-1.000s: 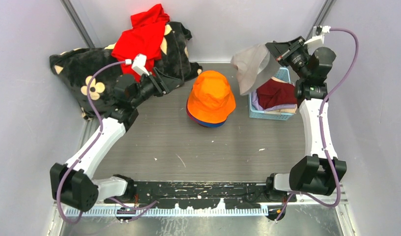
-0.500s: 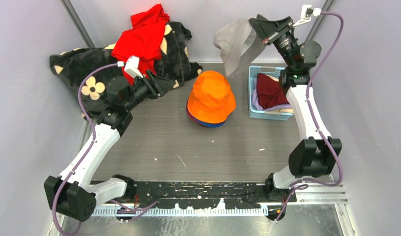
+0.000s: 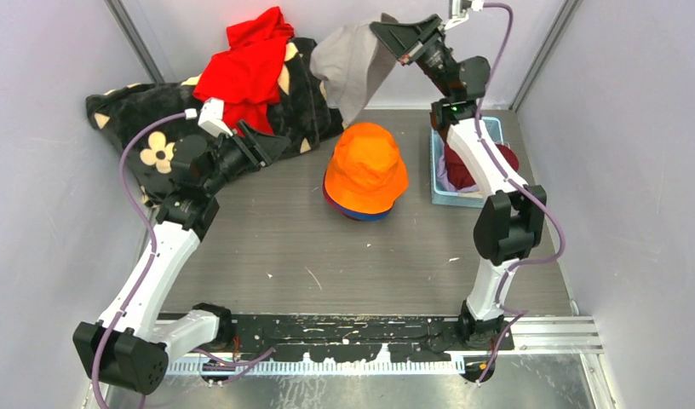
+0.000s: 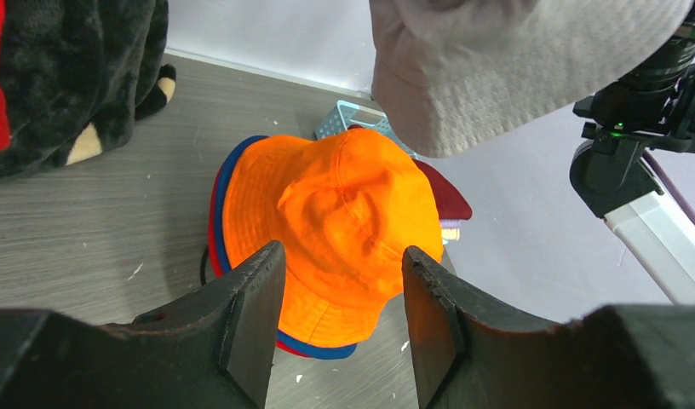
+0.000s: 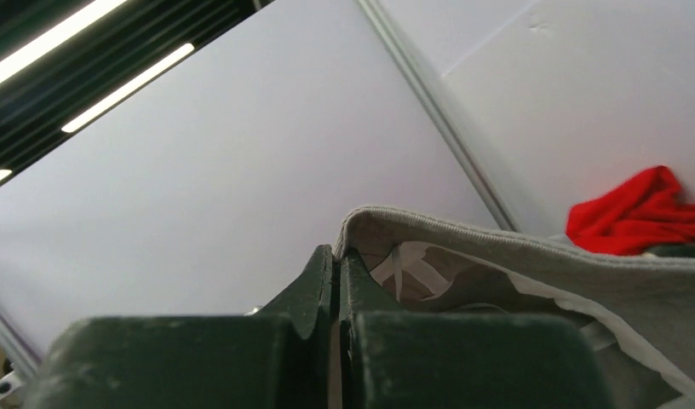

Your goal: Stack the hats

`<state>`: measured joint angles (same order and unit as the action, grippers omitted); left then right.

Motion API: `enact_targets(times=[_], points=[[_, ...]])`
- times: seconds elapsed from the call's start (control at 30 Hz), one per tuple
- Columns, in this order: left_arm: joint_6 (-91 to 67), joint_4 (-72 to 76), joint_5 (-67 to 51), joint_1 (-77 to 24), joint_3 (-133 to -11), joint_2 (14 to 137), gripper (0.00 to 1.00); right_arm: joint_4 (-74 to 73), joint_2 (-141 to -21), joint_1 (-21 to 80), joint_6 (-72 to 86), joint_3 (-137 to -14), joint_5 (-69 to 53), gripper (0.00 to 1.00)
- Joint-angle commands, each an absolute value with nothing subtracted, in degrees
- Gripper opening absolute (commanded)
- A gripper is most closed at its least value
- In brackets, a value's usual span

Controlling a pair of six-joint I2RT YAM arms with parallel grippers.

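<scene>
An orange hat (image 3: pixel 365 167) tops a stack at the table's middle, with blue and red brims showing under it (image 4: pixel 215 223). My right gripper (image 3: pixel 385 32) is shut on the brim of a grey hat (image 3: pixel 351 63) and holds it high at the back, above and behind the stack; the hat hangs down (image 4: pixel 514 68) (image 5: pixel 531 281). A maroon hat (image 3: pixel 463 166) lies in the blue basket (image 3: pixel 438 189). My left gripper (image 3: pixel 272 141) is open and empty, left of the stack, pointing at the orange hat (image 4: pixel 336 221).
A black blanket with cream flowers (image 3: pixel 148 128) lies at the back left, with a bright red garment (image 3: pixel 246 64) on it. Grey walls close in the back and sides. The basket stands at the right, next to the right arm.
My right gripper has carried the grey hat up and to the left, from over the basket to behind the orange stack. My left arm has shifted slightly left.
</scene>
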<state>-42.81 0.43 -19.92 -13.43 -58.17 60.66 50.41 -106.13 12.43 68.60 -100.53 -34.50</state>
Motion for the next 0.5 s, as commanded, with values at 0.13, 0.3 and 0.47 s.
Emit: enact_targets(times=[0.13, 0.3, 0.47], points=[[-42.2, 1.3, -20.4, -12.0, -56.8, 57.7, 0.54, 58.0, -113.3, 19.6, 72.0, -113.0, -35.1, 0.01], [-42.2, 0.7, -20.3, -10.8, -56.4, 56.0, 0.54, 59.7, -115.7, 22.7, 73.4, -112.4, -36.6, 0.01], [-42.3, 0.4, -19.9, -10.3, -56.0, 54.7, 0.54, 62.0, -115.7, 24.1, 74.8, -108.8, -38.5, 0.01]])
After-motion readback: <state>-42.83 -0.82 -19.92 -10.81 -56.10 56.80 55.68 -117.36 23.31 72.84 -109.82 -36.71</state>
